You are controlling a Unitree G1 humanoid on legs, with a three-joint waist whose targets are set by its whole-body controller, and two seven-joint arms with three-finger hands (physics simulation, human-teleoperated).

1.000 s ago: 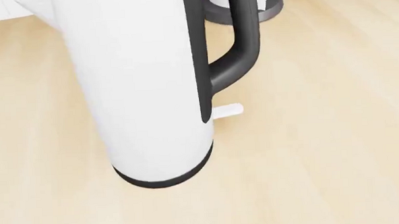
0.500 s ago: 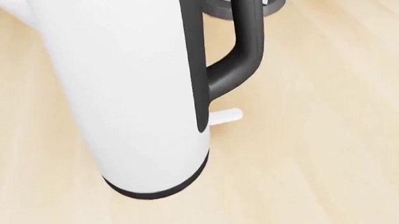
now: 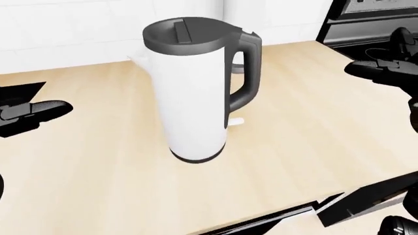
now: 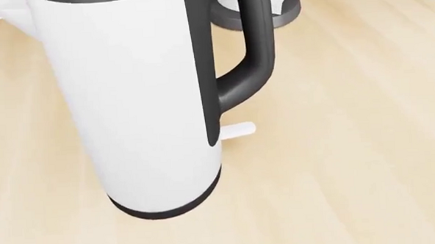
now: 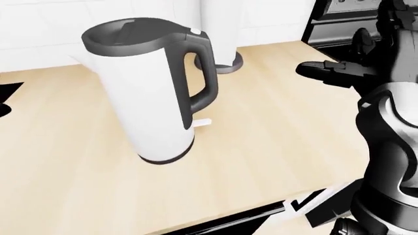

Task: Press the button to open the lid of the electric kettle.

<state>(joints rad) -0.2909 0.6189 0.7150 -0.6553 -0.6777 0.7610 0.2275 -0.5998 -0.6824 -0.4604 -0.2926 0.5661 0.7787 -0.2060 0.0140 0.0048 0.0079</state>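
1. a pale wooden counter (image 3: 313,122) is filling the scene, with white wall tiles (image 3: 65,24) running along its far edge and a black stove (image 3: 366,24) sitting at the far right.
2. the white electric kettle (image 3: 196,103) is standing upright near the middle of the counter, its dark lid (image 3: 186,33) lying closed and its handle (image 3: 245,73) facing right.
3. a dark round base (image 5: 225,66) is showing just beyond the kettle.
4. the right hand (image 5: 339,71) is hovering well right of the handle, fingers spread apart, touching nothing.
5. the left hand (image 3: 33,115) is hanging at the left edge, well apart from the kettle; i cannot tell how its fingers are standing.
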